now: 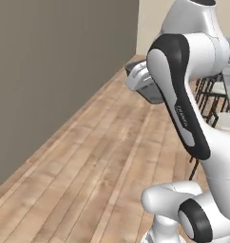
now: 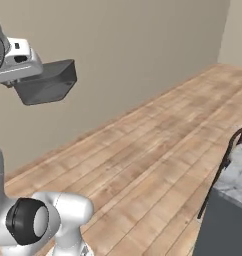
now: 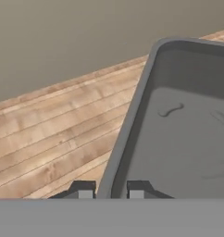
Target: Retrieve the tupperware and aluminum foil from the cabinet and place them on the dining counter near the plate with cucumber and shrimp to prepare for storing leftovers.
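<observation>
My gripper point(image 3: 109, 190) is shut on the left wall of the tupperware point(image 3: 178, 134), a dark grey open tub, with one fingertip inside and one outside the rim. In the right base view the tupperware point(image 2: 45, 82) hangs high at the left, held out from the white hand of the gripper point(image 2: 24, 70) above the wooden floor. From the left base view the tupperware point(image 1: 146, 90) peeks out behind my upper arm, with the gripper point(image 1: 136, 78) on it. A marble corner of the dining counter point(image 2: 238, 182) shows at the lower right.
A plain grey-brown wall point(image 2: 123, 55) runs along the far side of the wooden plank floor point(image 2: 143, 160). Black stools point(image 1: 209, 97) stand by the counter at the right, and one stool's black frame point(image 2: 228, 155) rises beside the marble corner.
</observation>
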